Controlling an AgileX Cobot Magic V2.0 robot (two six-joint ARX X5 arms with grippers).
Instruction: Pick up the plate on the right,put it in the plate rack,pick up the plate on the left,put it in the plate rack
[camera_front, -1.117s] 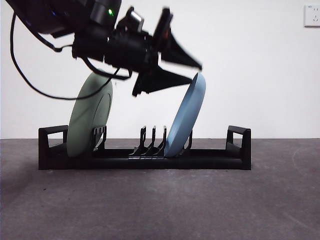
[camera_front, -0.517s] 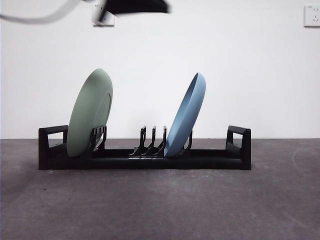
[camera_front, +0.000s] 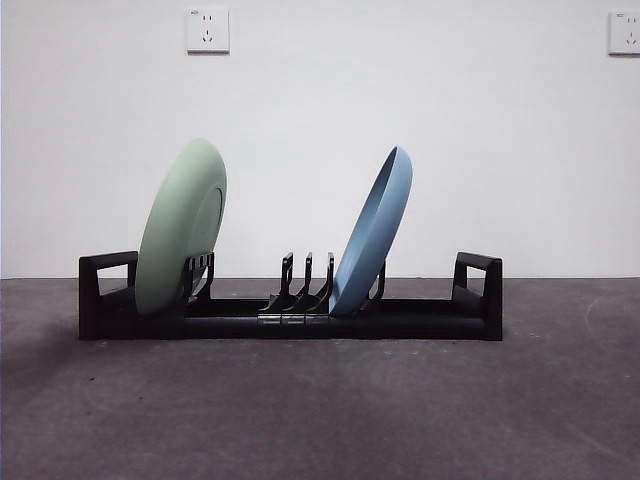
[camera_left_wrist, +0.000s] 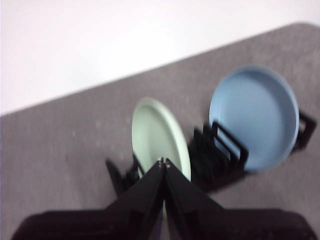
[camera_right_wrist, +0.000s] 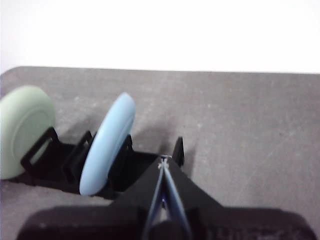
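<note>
The black plate rack (camera_front: 290, 315) stands on the dark table with two plates leaning upright in it. A pale green plate (camera_front: 180, 228) rests in the left slots and a light blue plate (camera_front: 372, 232) in the slots right of the middle. Both arms are out of the front view. My left gripper (camera_left_wrist: 163, 161) is shut and empty, raised high, back from the rack. My right gripper (camera_right_wrist: 163, 161) is shut and empty, also raised back from the rack.
Three bare divider prongs (camera_front: 305, 285) stand between the two plates. Squared loop handles (camera_front: 478, 285) close both rack ends. Two wall sockets (camera_front: 207, 30) sit on the white wall behind.
The dark arm that hung over the rack one second ago has risen out of the front view. Both plates stay where they were in the rack.
</note>
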